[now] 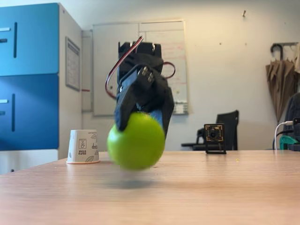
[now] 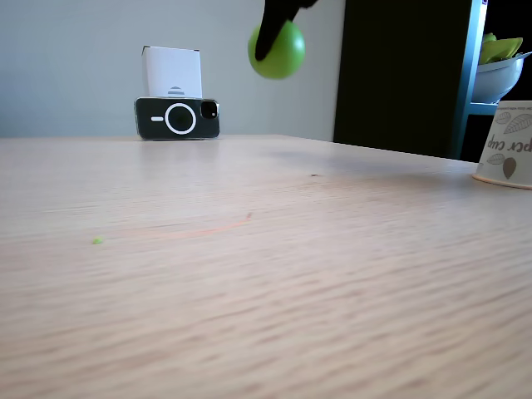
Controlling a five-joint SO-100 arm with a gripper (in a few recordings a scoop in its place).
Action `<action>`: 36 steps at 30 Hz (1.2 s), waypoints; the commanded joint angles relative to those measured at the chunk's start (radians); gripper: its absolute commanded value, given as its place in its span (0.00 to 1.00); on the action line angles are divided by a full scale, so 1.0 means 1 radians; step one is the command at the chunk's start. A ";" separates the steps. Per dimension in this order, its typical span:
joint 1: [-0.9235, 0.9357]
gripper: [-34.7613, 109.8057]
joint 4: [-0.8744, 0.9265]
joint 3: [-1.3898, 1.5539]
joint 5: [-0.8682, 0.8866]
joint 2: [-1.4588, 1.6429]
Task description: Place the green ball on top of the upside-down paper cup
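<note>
You have the green ball (image 1: 136, 140) off the table and gripped from above in the black claw (image 1: 142, 123), whose two fingers are closed down over the ball's upper sides; a soft shadow on the wood below it shows it hanging clear of the surface. So the pickup looks done, and what is left is the carry and the set-down: the paper cup (image 1: 83, 146) stands upside down, orange rim on the table, to the left of the ball in a fixed view and further back, with nothing on its flat top yet. In a fixed view from the other side, the ball (image 2: 277, 50) hangs high, and the cup (image 2: 506, 145) sits well apart from it at the right edge. You will need to lift the ball above cup height before moving across, in my judgement. The table (image 1: 211, 187) is pale wood grain, mostly bare, with a small camera on a stand (image 1: 214, 138) at its far edge and a phone (image 2: 177, 118) propped against a white box; blue cabinets, a whiteboard and folded umbrellas line the room
</note>
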 commanded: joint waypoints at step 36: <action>0.468 0.40 -0.025 1.698 0.144 1.618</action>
